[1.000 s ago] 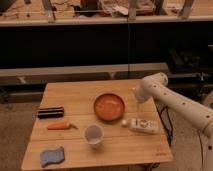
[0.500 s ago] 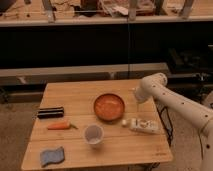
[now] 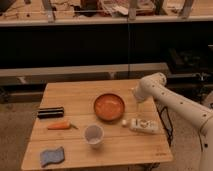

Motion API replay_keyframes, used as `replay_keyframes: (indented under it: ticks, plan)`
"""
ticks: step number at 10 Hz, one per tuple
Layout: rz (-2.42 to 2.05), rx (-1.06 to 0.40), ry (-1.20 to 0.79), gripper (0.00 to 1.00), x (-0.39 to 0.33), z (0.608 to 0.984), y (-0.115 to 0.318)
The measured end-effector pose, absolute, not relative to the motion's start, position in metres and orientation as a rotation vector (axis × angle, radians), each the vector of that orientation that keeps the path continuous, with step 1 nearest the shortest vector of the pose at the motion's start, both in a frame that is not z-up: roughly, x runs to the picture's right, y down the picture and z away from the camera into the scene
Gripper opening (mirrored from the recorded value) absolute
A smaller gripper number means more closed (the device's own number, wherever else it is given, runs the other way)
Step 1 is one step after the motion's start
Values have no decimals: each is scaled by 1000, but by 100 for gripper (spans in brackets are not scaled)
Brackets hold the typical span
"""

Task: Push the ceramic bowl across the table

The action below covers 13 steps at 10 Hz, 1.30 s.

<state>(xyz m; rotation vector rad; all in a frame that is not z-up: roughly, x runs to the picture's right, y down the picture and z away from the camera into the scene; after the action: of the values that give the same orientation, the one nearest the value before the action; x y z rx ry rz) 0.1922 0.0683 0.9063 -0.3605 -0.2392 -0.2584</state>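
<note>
Nearest you on the table (image 3: 75, 95) sit a blue sponge (image 3: 51, 156) and a white cup (image 3: 93, 135), then a carrot (image 3: 60, 125) and white bottle (image 3: 142, 125), and beyond them the ceramic bowl (image 3: 109, 106) rests mid-table, the gripper (image 3: 136, 104) just right of it, its spread impossible to tell

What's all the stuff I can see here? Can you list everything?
table: one, light wood, middle of the room
bowl: one, orange, middle of table
cup: one, white, in front of bowl
carrot: one, orange, left of cup
box: one, black, left side, behind carrot
sponge: one, blue, front left corner
bottle: one, white, right of cup
shelf: one, pale, behind table
arm: one, white, reaching in from the right
gripper: one, pale, just right of bowl; not touching it
</note>
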Motion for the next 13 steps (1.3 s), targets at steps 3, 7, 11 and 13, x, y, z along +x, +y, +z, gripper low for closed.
replay_keyframes:
  ticks: [3,7,11,13]
  plan:
    - [-265,-364,-240,64,190,910,69]
    - [-276,-368,-241,30,184,912,70]
    - [-296,-383,-243,4,171,914,77]
    - [-307,-390,-246,4,163,911,83]
